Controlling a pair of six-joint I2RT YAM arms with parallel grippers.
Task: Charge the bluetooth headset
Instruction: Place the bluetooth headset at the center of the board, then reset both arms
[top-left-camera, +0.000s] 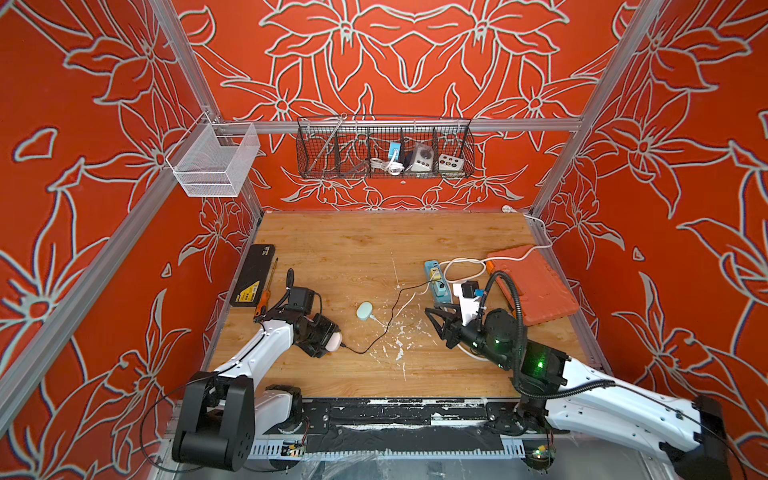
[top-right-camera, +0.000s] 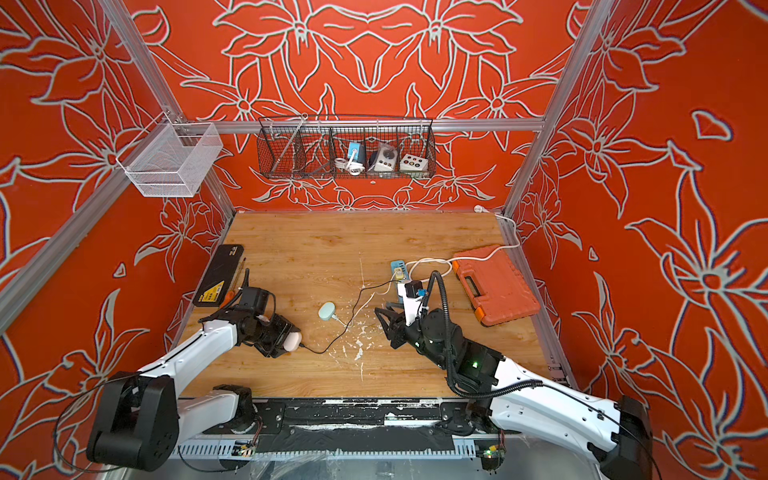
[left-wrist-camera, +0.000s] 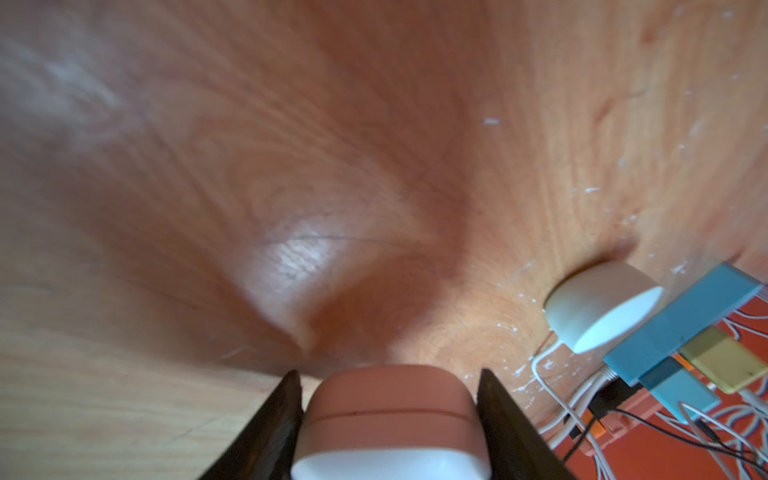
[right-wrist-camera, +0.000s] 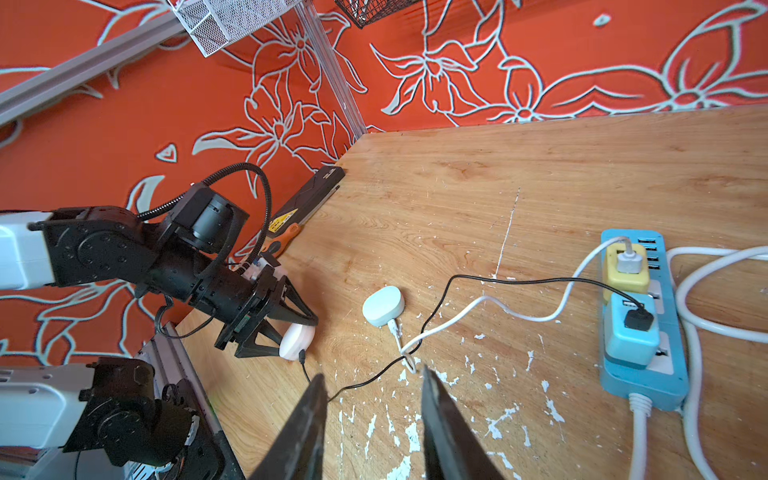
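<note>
Left fingers (left-wrist-camera: 270, 419): black, closed flat on the two sides of the rounded pink plastic earbud charging case (left-wrist-camera: 390, 419). Its lid seam runs across between them. The left gripper (left-wrist-camera: 389, 374) holds the case at the near left of the scratched wooden tabletop (top-left-camera: 353, 249). Whether it rests on the wood or sits just off it, cannot tell. The side grip leaves the port end free.

Thin black charging cable (right-wrist-camera: 519, 281): its small plug sits against the case's lower edge in the right wrist view. It looks seated but I cannot confirm that. The cable trails slack across the table to the pale blue cube adapter (right-wrist-camera: 629, 338) on the long blue power strip (right-wrist-camera: 648, 386). Judgement: connection made or nearly so, with the held case giving something to push against.

Right gripper (right-wrist-camera: 372, 372): jaws parted with nothing between them, over the cable's slack and apart from the case. Not placed to press the plug home.

Also present: a pale mint pebble-shaped case (top-left-camera: 364, 310) lies between the arms on its own white cable (right-wrist-camera: 519, 318). Risk: the two leads cross, so the wrong one could be grabbed.
</note>
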